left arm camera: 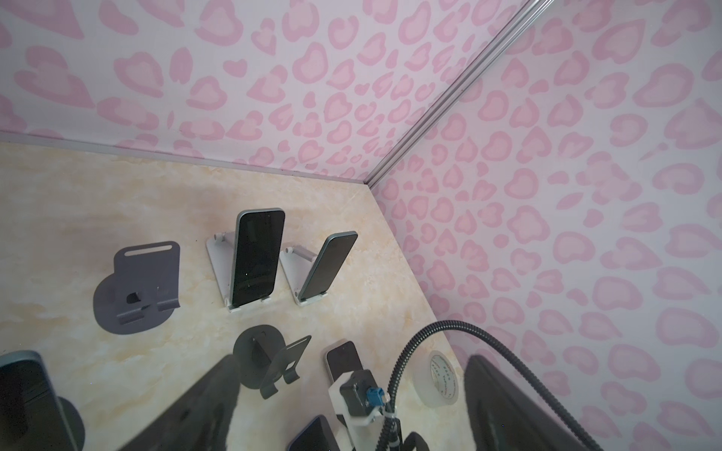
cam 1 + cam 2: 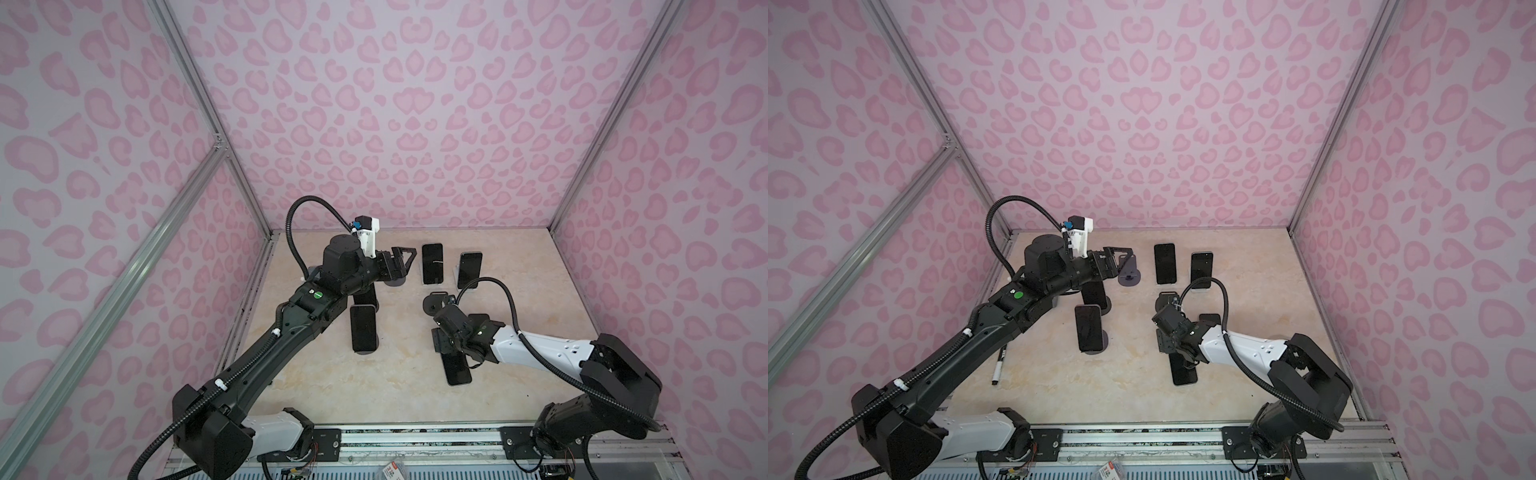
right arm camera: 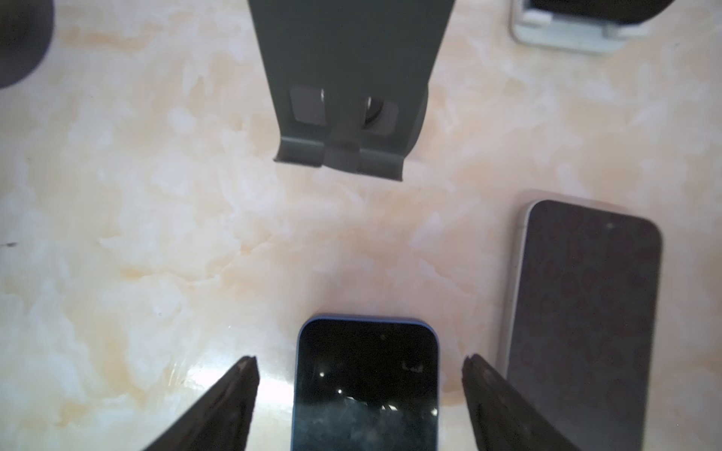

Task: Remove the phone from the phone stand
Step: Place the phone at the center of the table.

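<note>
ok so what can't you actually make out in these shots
Right wrist view: the blue phone, between the fingers of the right gripper, is cut off by the frame edge.
Both top views: that gripper's fingertips are hidden under its wrist.
Both top views: the left arm covers the far end of one phone.
Left wrist view: print on the tape is too small to read.

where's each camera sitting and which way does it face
Both top views: above the arm bases, looking down on the table; left arm, right arm show.
Left wrist: faces the far corner; blurred fingers show.
Right wrist: looks down on a blue phone between open fingers.
Both wrist views share the empty dark stand.
</note>
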Available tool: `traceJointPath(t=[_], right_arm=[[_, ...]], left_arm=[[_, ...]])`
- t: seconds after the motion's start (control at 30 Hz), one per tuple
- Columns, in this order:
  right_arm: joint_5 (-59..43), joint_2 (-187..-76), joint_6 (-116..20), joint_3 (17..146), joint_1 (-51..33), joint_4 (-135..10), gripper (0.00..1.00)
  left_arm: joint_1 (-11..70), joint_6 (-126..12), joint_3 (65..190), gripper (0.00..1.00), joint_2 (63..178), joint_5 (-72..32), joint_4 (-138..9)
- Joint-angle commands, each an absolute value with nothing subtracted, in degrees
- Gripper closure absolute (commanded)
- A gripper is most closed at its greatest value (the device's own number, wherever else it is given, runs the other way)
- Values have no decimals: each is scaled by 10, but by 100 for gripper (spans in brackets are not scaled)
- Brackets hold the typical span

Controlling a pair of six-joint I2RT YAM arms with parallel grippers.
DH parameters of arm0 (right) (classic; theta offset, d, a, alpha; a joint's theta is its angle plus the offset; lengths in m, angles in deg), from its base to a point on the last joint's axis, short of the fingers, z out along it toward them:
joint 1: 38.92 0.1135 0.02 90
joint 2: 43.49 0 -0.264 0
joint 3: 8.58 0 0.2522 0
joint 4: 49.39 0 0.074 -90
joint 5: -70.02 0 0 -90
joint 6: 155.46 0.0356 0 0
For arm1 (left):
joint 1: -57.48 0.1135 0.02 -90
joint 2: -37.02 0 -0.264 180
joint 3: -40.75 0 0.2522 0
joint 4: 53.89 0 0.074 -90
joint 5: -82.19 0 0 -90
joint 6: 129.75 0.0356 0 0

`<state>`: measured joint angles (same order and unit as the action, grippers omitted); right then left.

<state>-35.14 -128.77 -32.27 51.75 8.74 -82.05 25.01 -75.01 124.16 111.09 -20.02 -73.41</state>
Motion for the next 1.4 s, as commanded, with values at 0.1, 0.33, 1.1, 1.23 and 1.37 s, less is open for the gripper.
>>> traceJointPath(t=[0.1, 0.33, 1.1, 1.23, 1.37], right_arm=[[-375, -1297, -281, 512, 120, -879, 5], [-367, -1299, -242, 492, 141, -892, 3], [-374, -1308, -186, 434, 140, -835, 31], [-390, -1324, -180, 445, 122, -827, 32], [-396, -1344, -184, 461, 114, -830, 32]], left_arm=[[250, -740, 1204, 8, 1109, -195, -712], [250, -738, 1190, 7, 1097, -212, -715], [250, -750, 1181, 7, 1093, -234, -707], [251, -750, 1180, 7, 1091, -234, -706], [250, -749, 1180, 7, 1088, -232, -706]])
